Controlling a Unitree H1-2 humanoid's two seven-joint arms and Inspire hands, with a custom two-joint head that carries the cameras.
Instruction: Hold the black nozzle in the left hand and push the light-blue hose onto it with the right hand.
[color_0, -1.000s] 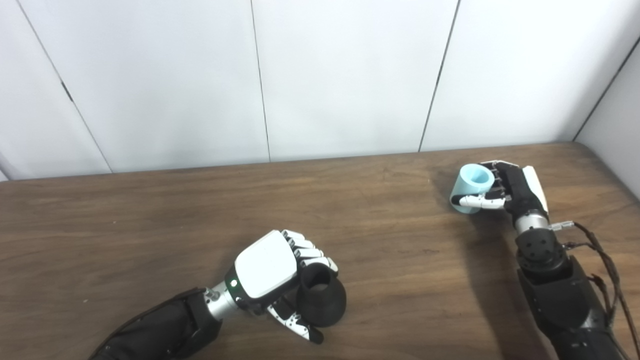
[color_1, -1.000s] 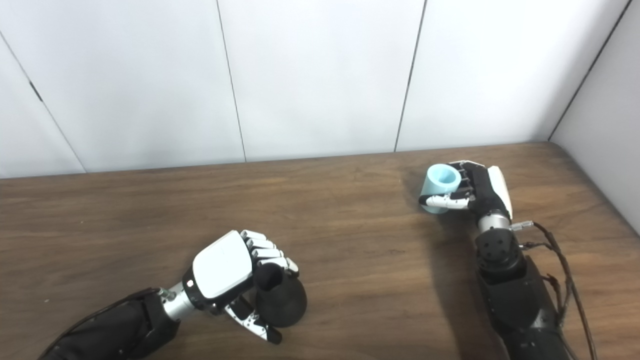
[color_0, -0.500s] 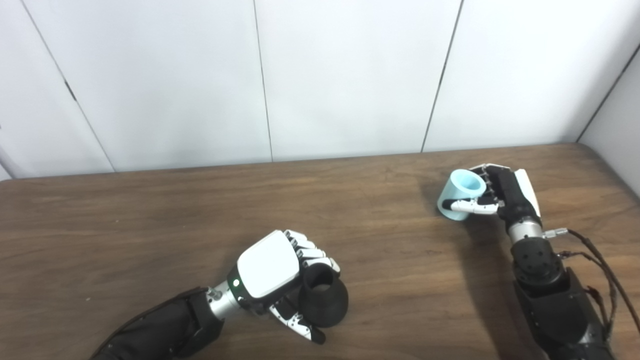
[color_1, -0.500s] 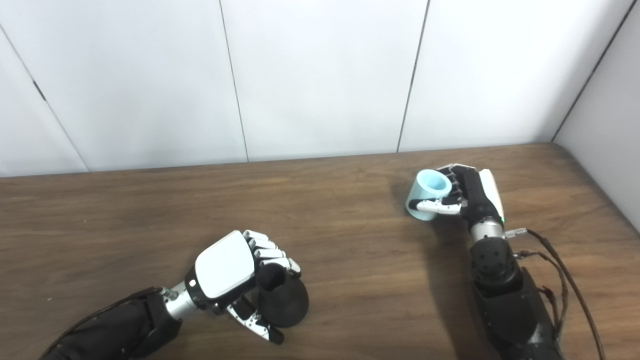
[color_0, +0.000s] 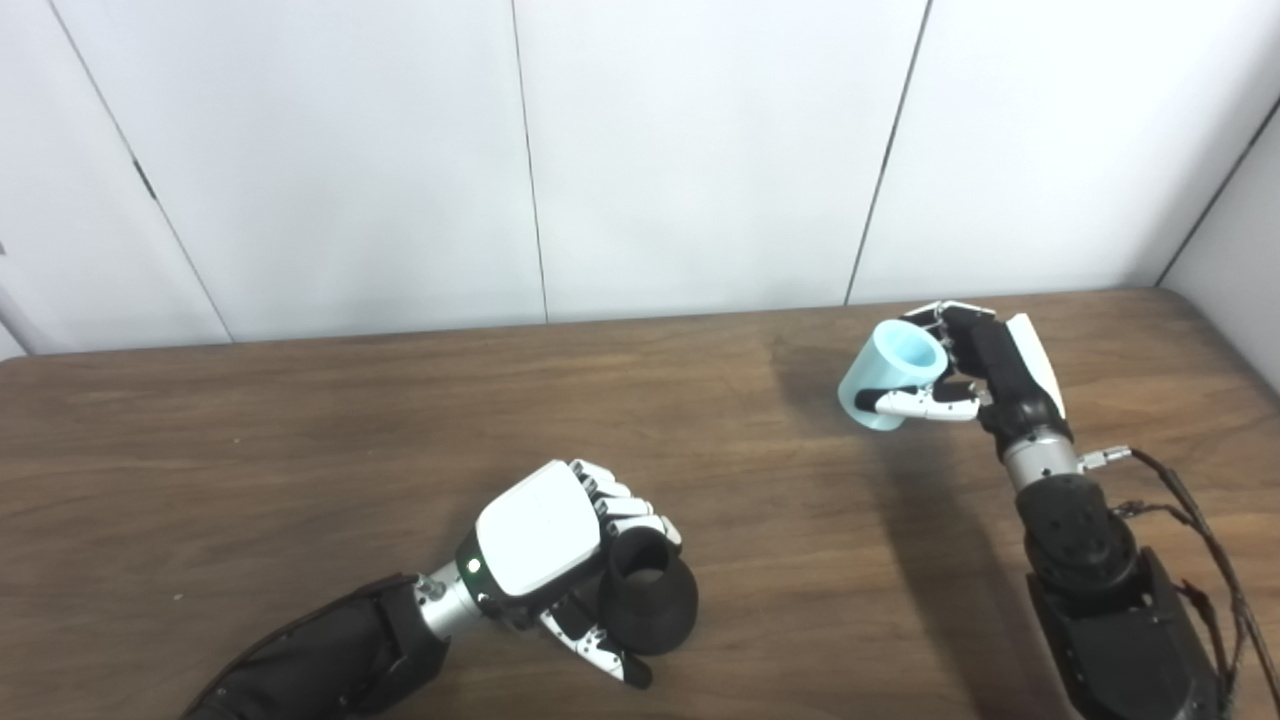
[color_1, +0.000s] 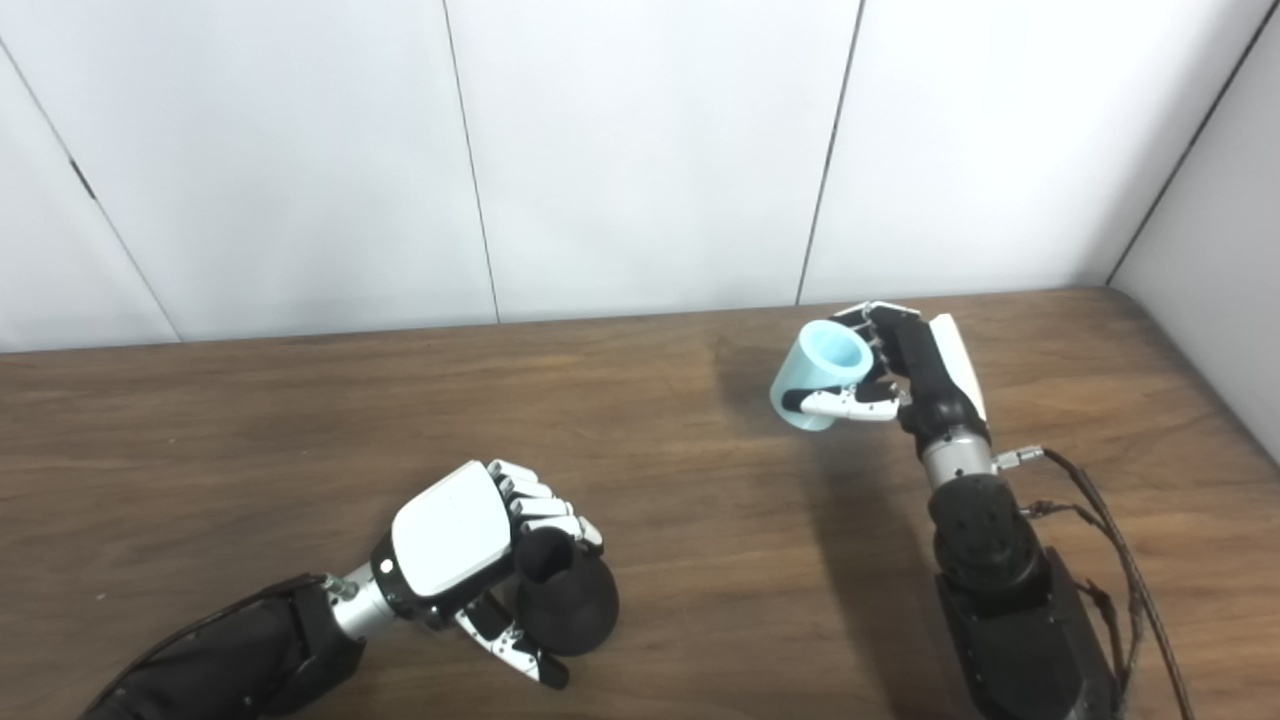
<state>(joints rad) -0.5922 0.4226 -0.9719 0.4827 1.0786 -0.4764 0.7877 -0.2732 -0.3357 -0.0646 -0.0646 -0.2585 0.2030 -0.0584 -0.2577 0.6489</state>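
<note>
Light-blue hose (color_0: 888, 376) raised, moved leftward, right hand (color_0: 985, 365) fingers gripping; left hand (color_0: 540, 545) fingers unchanged around black nozzle (color_0: 647, 603).

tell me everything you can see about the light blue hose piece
The hose is a short, stubby light-blue tube with a smooth, matte, rubbery-looking wall and an open, hollow end facing up toward the camera. It is tilted, its lower end leaning left. The right hand is closed around it, thumb across the front and fingers behind. It appears lifted above the wooden table, far from the nozzle.
</note>
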